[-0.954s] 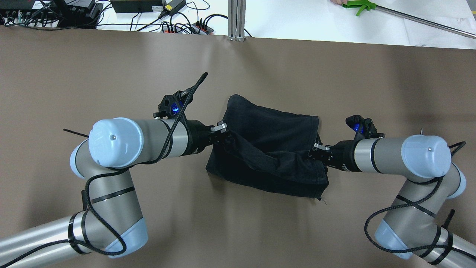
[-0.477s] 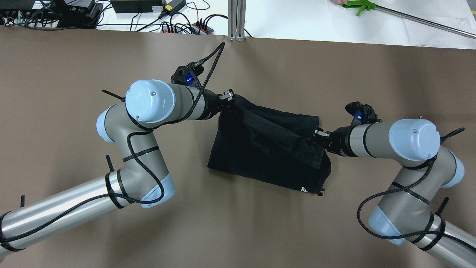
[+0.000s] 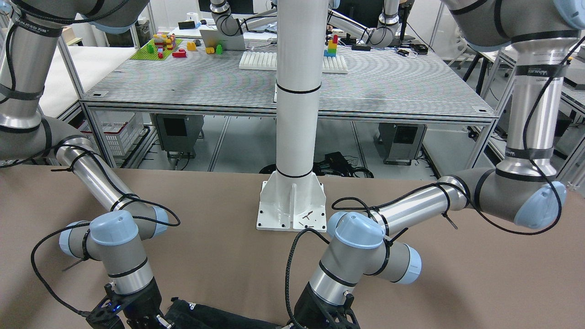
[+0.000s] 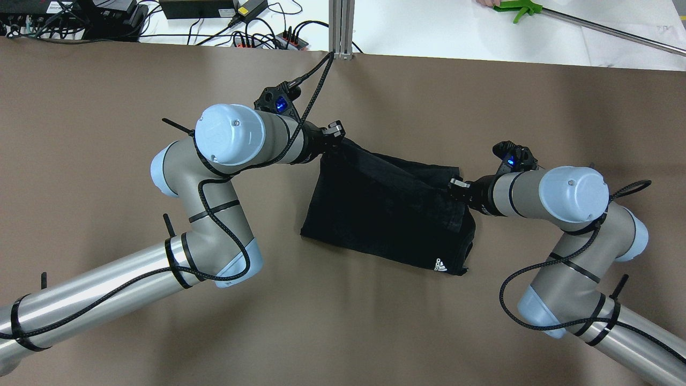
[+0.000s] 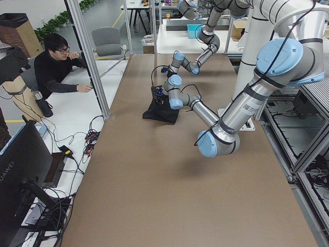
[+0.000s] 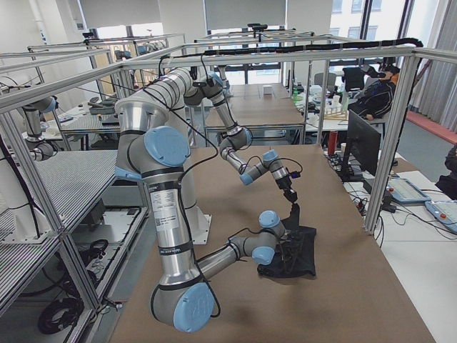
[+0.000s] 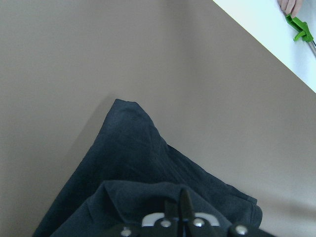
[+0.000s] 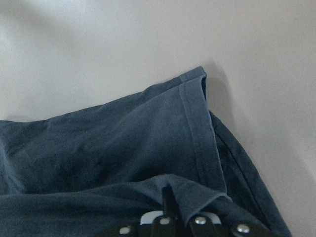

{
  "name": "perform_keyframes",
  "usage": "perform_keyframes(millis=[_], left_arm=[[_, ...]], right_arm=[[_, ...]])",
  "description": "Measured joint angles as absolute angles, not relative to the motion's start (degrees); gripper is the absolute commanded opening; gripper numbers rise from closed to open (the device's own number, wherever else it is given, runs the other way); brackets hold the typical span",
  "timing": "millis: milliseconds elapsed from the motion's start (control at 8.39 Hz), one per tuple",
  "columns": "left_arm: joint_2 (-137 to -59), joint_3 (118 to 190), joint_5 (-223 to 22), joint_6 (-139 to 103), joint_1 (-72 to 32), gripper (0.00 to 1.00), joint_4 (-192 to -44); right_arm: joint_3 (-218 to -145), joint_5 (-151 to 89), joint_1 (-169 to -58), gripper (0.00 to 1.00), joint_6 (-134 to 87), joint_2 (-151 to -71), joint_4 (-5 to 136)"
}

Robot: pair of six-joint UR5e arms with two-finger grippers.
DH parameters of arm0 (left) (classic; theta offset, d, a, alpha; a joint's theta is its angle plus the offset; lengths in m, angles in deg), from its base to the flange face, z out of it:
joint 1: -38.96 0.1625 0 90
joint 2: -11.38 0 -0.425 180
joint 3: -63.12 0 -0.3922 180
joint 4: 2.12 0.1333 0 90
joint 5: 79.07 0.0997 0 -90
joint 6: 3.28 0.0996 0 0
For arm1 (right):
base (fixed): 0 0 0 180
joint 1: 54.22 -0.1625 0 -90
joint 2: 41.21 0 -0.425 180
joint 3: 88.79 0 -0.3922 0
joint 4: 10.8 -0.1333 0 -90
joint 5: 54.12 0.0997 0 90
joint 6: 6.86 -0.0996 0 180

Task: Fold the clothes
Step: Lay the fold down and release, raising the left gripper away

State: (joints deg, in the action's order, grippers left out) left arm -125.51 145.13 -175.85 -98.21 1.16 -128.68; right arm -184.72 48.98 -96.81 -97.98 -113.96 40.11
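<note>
Both sets of jaws clamp the black garment (image 4: 375,214); cables (image 4: 257,33) and a green tool (image 4: 517,9) lie beyond

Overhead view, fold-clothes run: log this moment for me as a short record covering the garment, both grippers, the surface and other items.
garment: black garment, partly folded on the table, white logo showing at its near right corner
left gripper: left gripper shut on the garment's far left corner, held raised
right gripper: right gripper shut on the garment's right edge
surface: brown table
other: green tool on the white area beyond the table
</note>
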Motion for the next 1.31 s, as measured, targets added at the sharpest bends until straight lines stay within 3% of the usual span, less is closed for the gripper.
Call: perform_keyframes(millis=[119, 834, 1311], left_arm=[[-125.5, 145.0, -175.7, -98.0, 1.2, 0.94, -128.7], [-125.9, 144.1, -177.0, -94.9, -3.8, 0.94, -128.1], [-121.1, 145.7, -181.3, -87.4, -7.8, 0.94, -128.9]], right_arm=[[-184.4, 48.9, -96.8, 0.95, -98.0, -113.9, 40.1], [-185.8, 55.7, -100.2, 0.95, -95.0, -113.5, 40.5], [-191.9, 54.1, -94.2, 0.95, -94.5, -109.0, 54.9]])
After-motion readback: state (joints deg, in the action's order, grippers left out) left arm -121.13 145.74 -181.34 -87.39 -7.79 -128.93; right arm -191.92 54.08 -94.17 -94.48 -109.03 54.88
